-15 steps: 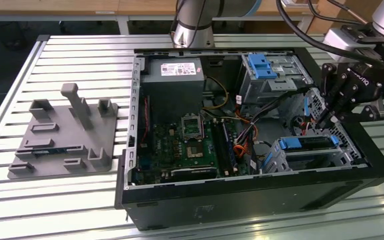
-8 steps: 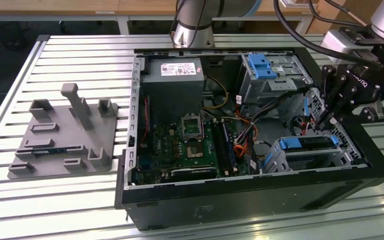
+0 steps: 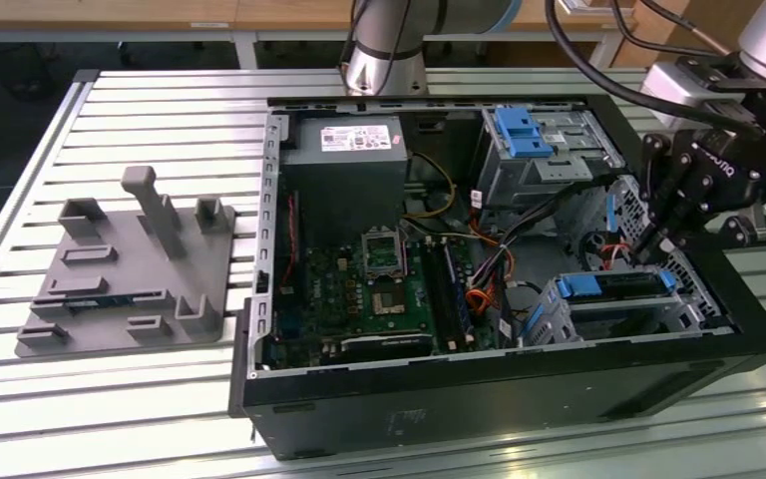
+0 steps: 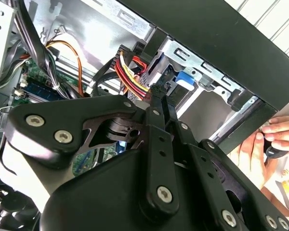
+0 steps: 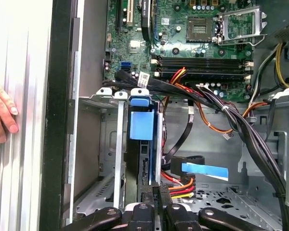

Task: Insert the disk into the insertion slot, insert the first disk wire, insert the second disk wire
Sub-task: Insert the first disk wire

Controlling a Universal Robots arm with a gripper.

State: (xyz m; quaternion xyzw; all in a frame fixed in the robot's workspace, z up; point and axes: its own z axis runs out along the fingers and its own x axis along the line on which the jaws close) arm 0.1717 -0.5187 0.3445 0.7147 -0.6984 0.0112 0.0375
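Slatted bench, open computer case on it. We see the disk sitting in the insertion slot, so we call step one done. The gripper is at the disk's rear edge, fingers pinched together; we can't tell if a connector sits between them. The red-yellow wire bundle ends just beside the tips and the blue-tabbed cable lies near. We judge neither wire confirmed seated.

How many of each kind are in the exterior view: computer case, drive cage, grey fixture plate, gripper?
computer case: 1
drive cages: 2 (insertion slot, taller cage)
grey fixture plate: 1
gripper: 1
Total: 5
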